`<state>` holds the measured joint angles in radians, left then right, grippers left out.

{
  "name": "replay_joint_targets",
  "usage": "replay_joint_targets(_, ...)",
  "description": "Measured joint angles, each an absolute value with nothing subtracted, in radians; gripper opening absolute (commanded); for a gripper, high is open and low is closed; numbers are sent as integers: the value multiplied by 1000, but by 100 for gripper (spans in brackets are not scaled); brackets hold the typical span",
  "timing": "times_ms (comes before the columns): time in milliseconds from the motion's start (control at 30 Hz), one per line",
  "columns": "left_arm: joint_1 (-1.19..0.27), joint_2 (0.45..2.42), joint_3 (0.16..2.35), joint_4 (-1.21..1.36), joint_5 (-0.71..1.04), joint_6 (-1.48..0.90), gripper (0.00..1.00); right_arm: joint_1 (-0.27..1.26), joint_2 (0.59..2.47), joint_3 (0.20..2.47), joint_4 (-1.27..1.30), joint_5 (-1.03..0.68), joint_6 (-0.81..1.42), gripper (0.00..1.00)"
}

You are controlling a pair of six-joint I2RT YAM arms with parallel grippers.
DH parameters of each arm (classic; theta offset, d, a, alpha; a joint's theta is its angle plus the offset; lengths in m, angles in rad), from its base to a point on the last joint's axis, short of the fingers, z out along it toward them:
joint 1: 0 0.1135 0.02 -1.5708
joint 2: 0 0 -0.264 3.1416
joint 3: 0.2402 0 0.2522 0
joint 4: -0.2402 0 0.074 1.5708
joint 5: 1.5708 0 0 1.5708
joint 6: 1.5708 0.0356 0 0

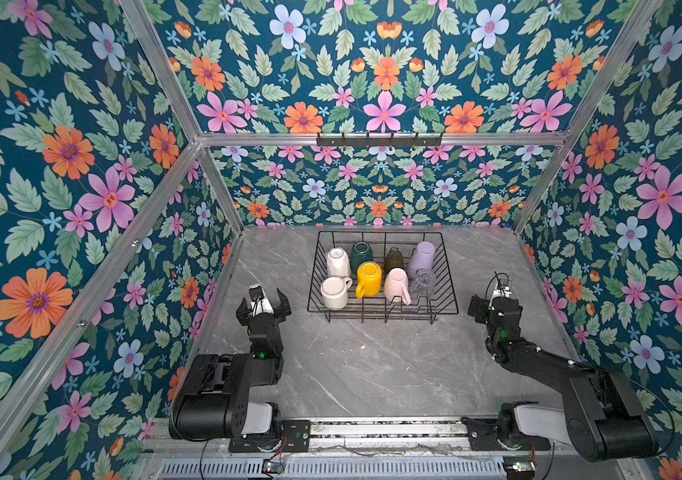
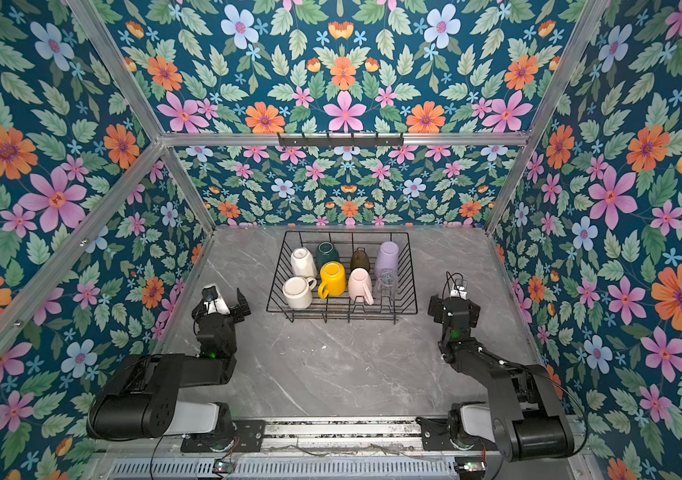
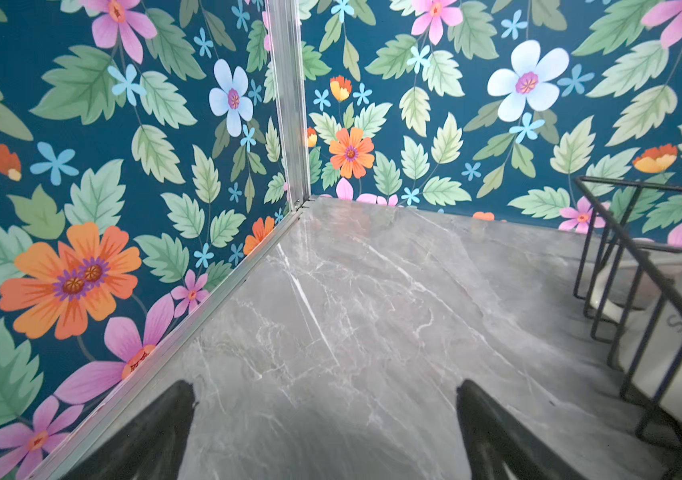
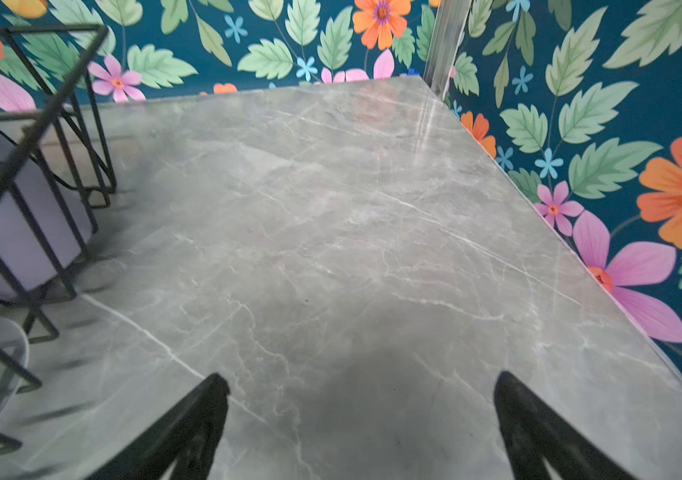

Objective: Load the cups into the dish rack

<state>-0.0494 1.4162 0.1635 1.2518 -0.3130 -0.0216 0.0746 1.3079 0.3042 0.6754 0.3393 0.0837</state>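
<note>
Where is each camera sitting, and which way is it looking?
Both top views: high above the arms' bases, looking down and forward at the table, the dish rack full of cups, the left gripper and right gripper.
Left wrist: on the left arm, facing the table's far left corner; its open gripper's fingers show, and a white mug in the dish rack.
Right wrist: on the right arm, facing the far right corner; open fingers show, and the lilac cup.
Shared: both wrist views catch the dish rack's wire side.

Both top views look down from high above the near edge over the whole desk [image 1: 372, 374]. Each wrist view sits low and close, facing the far wall [image 3: 455, 124], showing a different end of the dish rack [image 3: 659, 286].
</note>
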Motion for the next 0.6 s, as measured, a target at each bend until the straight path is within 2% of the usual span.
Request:
replay_joint_targets(133, -46, 1611, 133, 1406, -262, -24, 99, 73, 1388, 286, 780, 317, 68, 99)
replay_joint_targets(300, -45, 1617, 182, 1426, -257, -28, 100, 58, 1391, 291, 837, 299, 65, 99)
replay_joint_targets(600, -46, 1618, 261, 1316, -262, -27, 100, 24, 1446, 293, 892, 231, 70, 99)
